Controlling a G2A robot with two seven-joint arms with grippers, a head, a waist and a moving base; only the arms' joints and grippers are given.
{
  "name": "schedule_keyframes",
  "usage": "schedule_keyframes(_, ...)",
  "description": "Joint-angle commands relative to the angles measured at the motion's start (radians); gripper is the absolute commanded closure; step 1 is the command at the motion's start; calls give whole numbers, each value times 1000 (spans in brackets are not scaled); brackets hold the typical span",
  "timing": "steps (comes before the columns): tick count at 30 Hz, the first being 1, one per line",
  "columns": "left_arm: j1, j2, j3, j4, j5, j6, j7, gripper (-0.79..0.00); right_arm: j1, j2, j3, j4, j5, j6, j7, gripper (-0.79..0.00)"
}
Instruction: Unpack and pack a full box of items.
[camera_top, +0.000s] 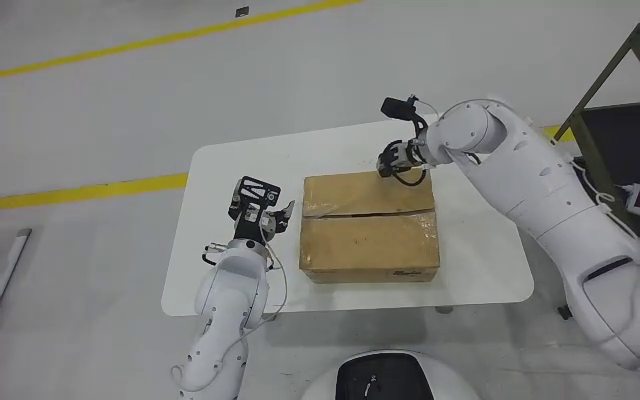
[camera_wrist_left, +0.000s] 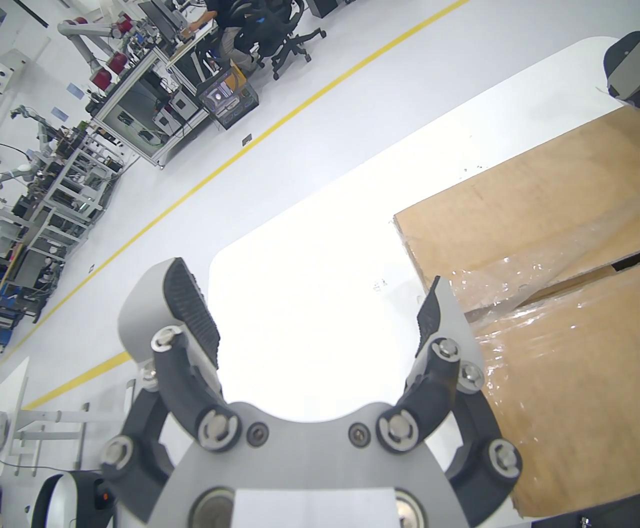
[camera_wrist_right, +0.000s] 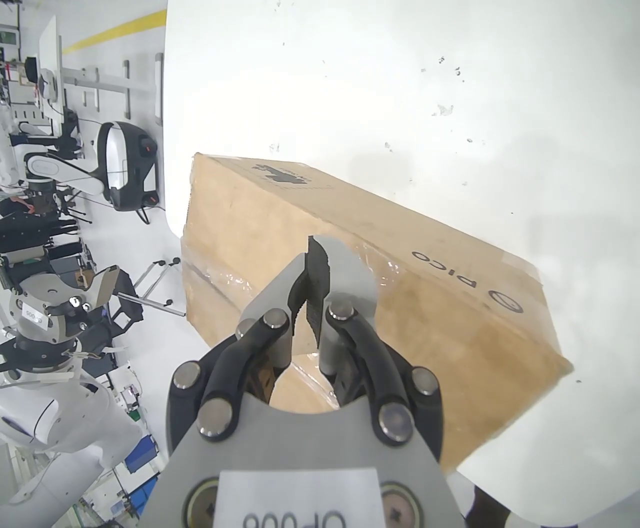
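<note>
A closed cardboard box (camera_top: 368, 227) lies in the middle of the white table (camera_top: 240, 160), its two top flaps meeting along a seam covered with clear tape. My left gripper (camera_top: 262, 207) hovers just off the box's left end, open, with nothing between its fingers (camera_wrist_left: 192, 305); the box (camera_wrist_left: 540, 240) shows beside it. My right gripper (camera_top: 389, 161) sits at the box's far edge, right of the middle. Its fingers (camera_wrist_right: 320, 272) are shut together with nothing seen between them, above the box's (camera_wrist_right: 400, 310) taped top edge.
Bare table surface (camera_wrist_left: 310, 280) lies left of the box and behind it. The table's front edge runs close to the box's near side. A dark frame (camera_top: 610, 90) stands off the table at the right. Lab benches and chairs (camera_wrist_left: 270, 30) stand far off across the floor.
</note>
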Motion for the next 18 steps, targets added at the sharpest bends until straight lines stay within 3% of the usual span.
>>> schedule_keyframes(1,0,0,0,0,0,0,0,-785,6,0,2,5,-4,-6,4,0)
schedule_keyframes(8,0,0,0,0,0,0,0,-785,-25,26,66,-50,15,-43,10,0)
schedule_keyframes(18,9,0,-5,5,-7,-13,25,-785,-213,115,248,-344,-15,23,50,0)
